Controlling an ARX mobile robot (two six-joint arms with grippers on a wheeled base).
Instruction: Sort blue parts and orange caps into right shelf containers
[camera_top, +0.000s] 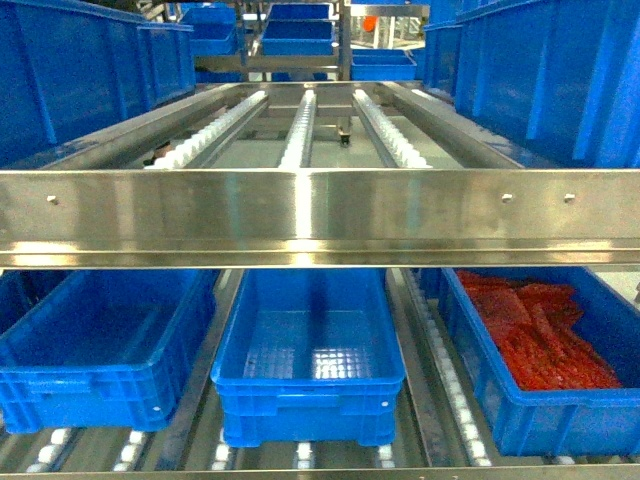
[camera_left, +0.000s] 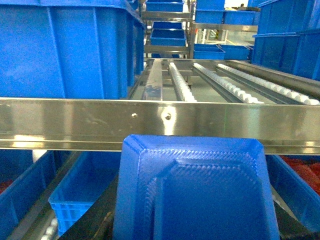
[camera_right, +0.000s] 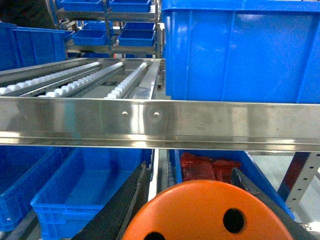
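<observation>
In the left wrist view a blue part (camera_left: 200, 190), a ribbed square tray-like piece, fills the lower middle. My left gripper (camera_left: 195, 215) is shut on it, with dark fingers (camera_left: 95, 220) showing beside it. The right wrist view shows an orange cap (camera_right: 205, 215) with its flat end face and small holes towards the camera. My right gripper (camera_right: 200, 200) is shut on it between dark fingers (camera_right: 120, 205). A large bright-blue crate (camera_right: 240, 55) stands on the upper right shelf, also in the head view as that crate (camera_top: 545, 70). Neither gripper shows in the head view.
A steel crossbeam (camera_top: 320, 215) runs in front of the upper roller lanes (camera_top: 300, 130). Below it stand three blue crates: left (camera_top: 90, 350), middle (camera_top: 310, 350), and right (camera_top: 540, 350) holding red parts. Another big crate (camera_top: 70, 70) sits upper left.
</observation>
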